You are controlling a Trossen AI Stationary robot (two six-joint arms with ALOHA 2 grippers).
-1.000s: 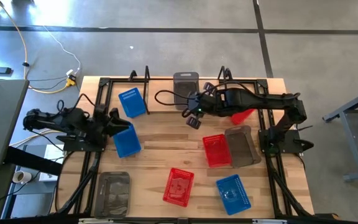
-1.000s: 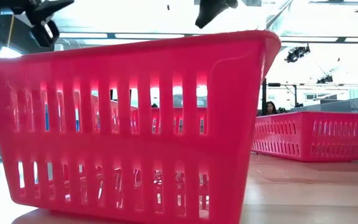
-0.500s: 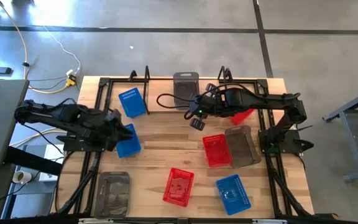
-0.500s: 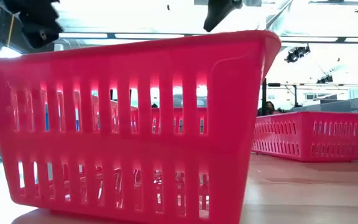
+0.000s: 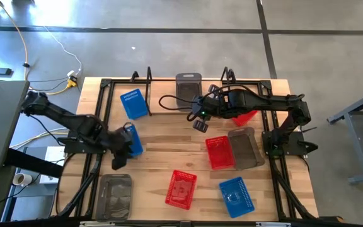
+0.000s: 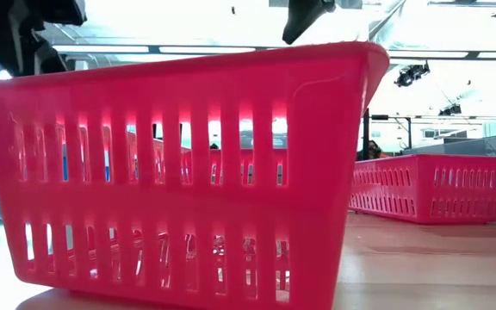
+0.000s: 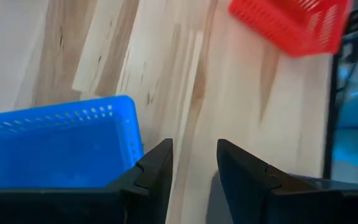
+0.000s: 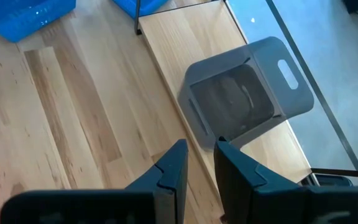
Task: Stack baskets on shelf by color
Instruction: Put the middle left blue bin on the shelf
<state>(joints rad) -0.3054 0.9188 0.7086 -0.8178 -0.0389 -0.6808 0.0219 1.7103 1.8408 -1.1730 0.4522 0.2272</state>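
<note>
Baskets, nine in lot; we count eight in plain sight, and a red shape under the right arm may be the ninth. One grey basket sits on the shelf at the far edge of the surface, just ahead of the right hand. One blue basket lies by the shelf's left end, though we cannot tell if it rests on the plank.

Item: blue basket, loose on the surface. Over the last second the left hand has swung from beside it to past its near corner; the left wrist view shows this basket just beside one finger, not between the two. Fingers parted by a narrow gap, nothing held. We judge this a lining-up for a rim grasp, not yet made.

Item: right hand, barely shifted over the same second, hovering clear of the grey basket. Its fingers stand slightly apart and empty.

Remaining stock, untouched:
- red basket and grey basket, side by side below the right hand
- red basket, blue basket, grey basket, nearer the front edge

Stacking stands barely begun.
</note>
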